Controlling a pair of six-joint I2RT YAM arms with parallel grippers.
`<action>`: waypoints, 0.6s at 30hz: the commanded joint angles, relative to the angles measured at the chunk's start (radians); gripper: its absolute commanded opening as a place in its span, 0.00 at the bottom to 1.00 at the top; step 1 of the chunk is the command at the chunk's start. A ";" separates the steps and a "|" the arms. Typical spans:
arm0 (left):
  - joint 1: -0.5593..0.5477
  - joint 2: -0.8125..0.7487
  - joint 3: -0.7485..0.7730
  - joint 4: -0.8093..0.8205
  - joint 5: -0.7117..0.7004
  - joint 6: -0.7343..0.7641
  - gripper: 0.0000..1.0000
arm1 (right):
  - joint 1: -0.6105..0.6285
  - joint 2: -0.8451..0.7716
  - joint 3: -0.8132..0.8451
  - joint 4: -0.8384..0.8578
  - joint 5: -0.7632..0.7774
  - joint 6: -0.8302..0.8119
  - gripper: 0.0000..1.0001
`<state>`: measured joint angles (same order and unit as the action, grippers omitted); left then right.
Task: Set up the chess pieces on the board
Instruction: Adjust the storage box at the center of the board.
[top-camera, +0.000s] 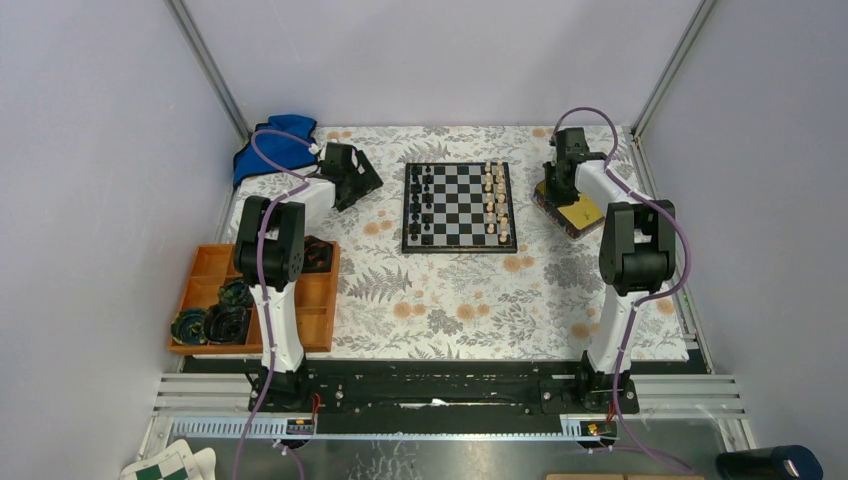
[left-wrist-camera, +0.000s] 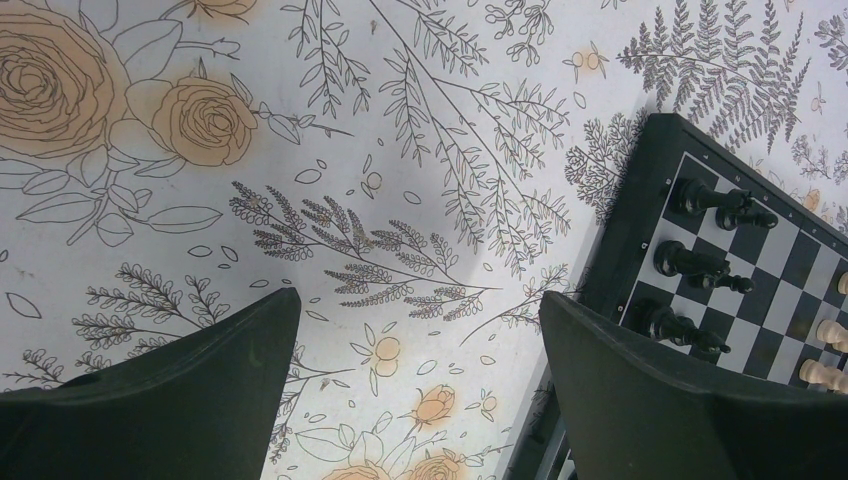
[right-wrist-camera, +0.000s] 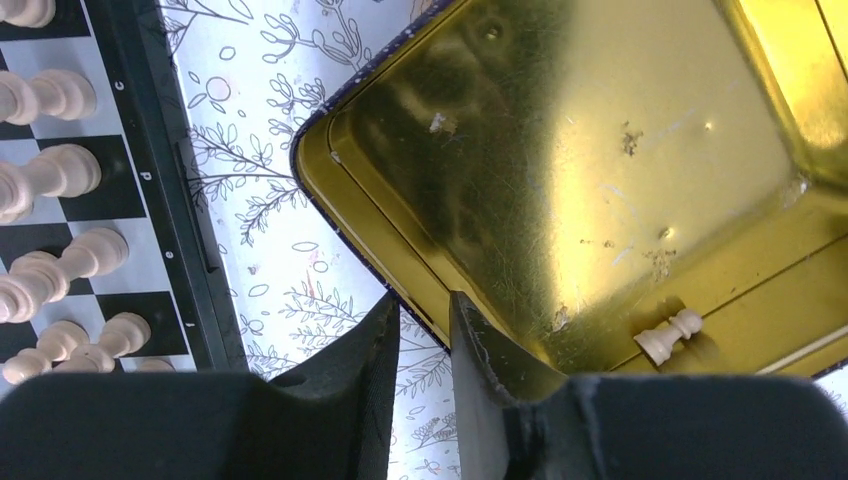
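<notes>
The board (top-camera: 460, 207) lies at the back middle of the table. Black chess pieces (top-camera: 422, 205) stand along its left side and pale ones (top-camera: 496, 203) along its right. My left gripper (top-camera: 372, 183) hangs open and empty over the floral cloth just left of the board; in the left wrist view (left-wrist-camera: 420, 293) the board's border (left-wrist-camera: 630, 220) and black pieces (left-wrist-camera: 720, 205) are to its right. My right gripper (right-wrist-camera: 425, 305) is over the near wall of the gold tin (right-wrist-camera: 560, 170), its jaws only slightly apart with nothing between them. One pale pawn (right-wrist-camera: 670, 335) lies in the tin.
An orange wooden tray (top-camera: 312, 300) holding dark objects sits at the front left by the left arm. A blue cloth (top-camera: 270, 150) lies at the back left corner. A green-and-white checkered folded thing (top-camera: 165, 465) lies off the table at the bottom left.
</notes>
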<state>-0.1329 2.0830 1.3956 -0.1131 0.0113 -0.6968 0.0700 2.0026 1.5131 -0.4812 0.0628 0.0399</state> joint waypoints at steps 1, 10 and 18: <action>0.003 0.066 -0.017 -0.123 0.015 -0.005 0.99 | 0.001 0.040 0.042 -0.025 0.012 0.032 0.28; 0.004 0.074 -0.007 -0.128 0.019 0.000 0.99 | 0.001 0.110 0.160 -0.056 0.029 0.079 0.19; 0.004 0.084 0.013 -0.141 0.012 0.004 0.99 | 0.002 0.156 0.206 -0.054 0.042 0.129 0.11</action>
<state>-0.1310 2.0914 1.4143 -0.1337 0.0177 -0.6964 0.0700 2.1273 1.6867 -0.5079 0.0704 0.1226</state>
